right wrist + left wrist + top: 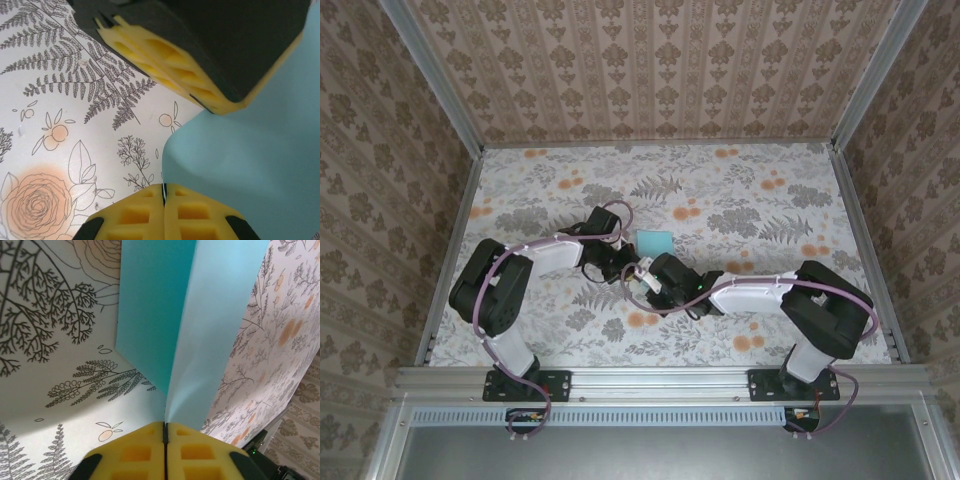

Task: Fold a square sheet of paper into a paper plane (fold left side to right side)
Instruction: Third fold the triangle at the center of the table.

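Three damask-papered walls [650,60] enclose the floral tabletop [750,200] under the cyan paper [655,241]

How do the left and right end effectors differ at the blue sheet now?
Left end effector pinches the square sheet of paper at a lifted fold; right end effector meets its curled edge, hold unclear. Left reaches over the sheet; right sits at its rim. Both are shut, yellow-padded.
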You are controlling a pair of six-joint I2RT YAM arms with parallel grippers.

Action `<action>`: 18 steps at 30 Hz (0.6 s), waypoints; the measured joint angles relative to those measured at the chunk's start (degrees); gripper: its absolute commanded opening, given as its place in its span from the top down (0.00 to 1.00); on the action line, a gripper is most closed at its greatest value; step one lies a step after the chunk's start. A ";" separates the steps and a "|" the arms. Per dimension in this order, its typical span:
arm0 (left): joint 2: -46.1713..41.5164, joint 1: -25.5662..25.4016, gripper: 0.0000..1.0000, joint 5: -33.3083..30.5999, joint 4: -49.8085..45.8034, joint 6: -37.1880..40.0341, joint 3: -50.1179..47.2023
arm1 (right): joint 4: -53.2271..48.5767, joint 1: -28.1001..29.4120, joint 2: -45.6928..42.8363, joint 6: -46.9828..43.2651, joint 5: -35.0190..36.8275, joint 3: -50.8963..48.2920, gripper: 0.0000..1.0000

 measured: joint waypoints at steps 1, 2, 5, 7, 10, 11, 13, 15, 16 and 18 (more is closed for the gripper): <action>0.00 0.13 0.80 -0.02 -0.48 0.57 0.02 | -0.37 -0.37 -0.09 0.02 -0.87 0.09 1.00; 0.00 0.39 0.75 0.00 -1.01 1.16 0.04 | -0.74 -0.76 -0.09 0.07 -1.77 0.24 1.00; -0.04 1.81 0.62 -0.09 -2.86 3.23 0.33 | -1.55 -1.86 -0.11 0.48 -4.37 0.66 1.00; -0.31 2.95 0.60 -0.31 -4.28 4.66 0.72 | -1.95 -2.54 -0.09 1.07 -5.88 0.85 1.00; -1.73 4.81 0.67 -0.76 -6.34 6.73 1.07 | -2.95 -3.41 -0.09 1.73 -7.89 1.42 1.00; -2.03 5.31 0.71 -0.90 -6.86 7.37 1.40 | -3.19 -3.67 -0.09 1.92 -8.59 1.62 1.00; -2.14 6.12 0.78 -0.96 -8.07 9.31 2.95 | -3.41 -4.17 -0.09 2.62 -10.05 2.08 1.00; -1.73 6.38 0.85 -1.05 -8.98 11.23 5.16 | -3.89 -4.63 -0.09 3.15 -11.17 2.51 1.00; -1.16 6.32 0.87 -0.85 -9.20 12.22 6.69 | -4.22 -4.87 -0.09 3.43 -11.82 2.75 1.00; 0.68 6.25 0.89 -0.35 -9.22 13.86 9.81 | -4.55 -5.35 -0.07 4.17 -12.87 3.13 1.00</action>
